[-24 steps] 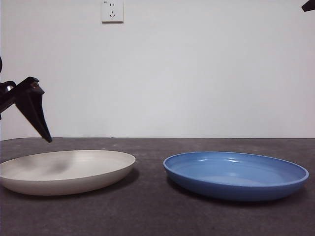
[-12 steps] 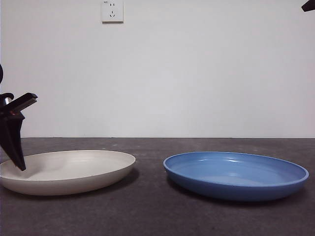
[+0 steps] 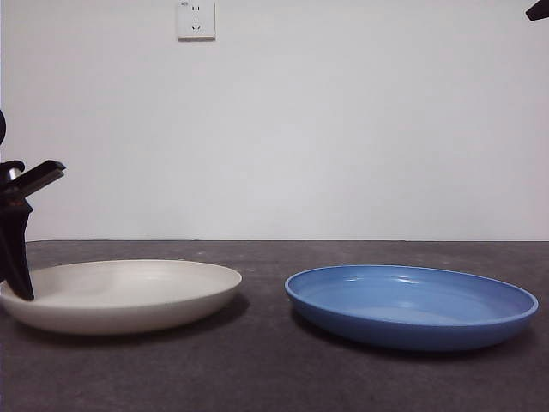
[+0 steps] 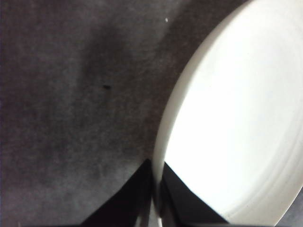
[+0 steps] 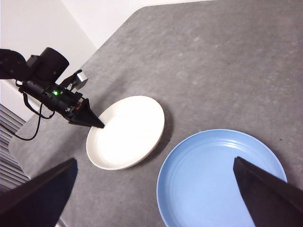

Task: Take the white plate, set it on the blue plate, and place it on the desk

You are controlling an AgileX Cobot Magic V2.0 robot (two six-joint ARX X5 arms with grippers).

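Observation:
The white plate [image 3: 129,296] lies on the dark desk [image 3: 257,378] at the left, and the blue plate [image 3: 412,305] sits to its right with a gap between them. My left gripper [image 3: 19,283] is at the white plate's far left rim. The left wrist view shows the left gripper [image 4: 155,189] shut on the rim of the white plate [image 4: 236,118], one jaw inside it and one outside. My right gripper [image 5: 154,163] hangs open high up at the far right, on the blue plate's side. It shows only as a black tip [image 3: 538,9] at the top right corner.
A white wall with a socket [image 3: 196,19] stands behind the desk. In the right wrist view the desk's edge [image 5: 47,142] runs close to the left arm [image 5: 52,87], with cables hanging beside it.
The left gripper has come down from above the desk to the white plate's left rim and shut on it. The plate has shifted slightly to the right and sits a little higher.

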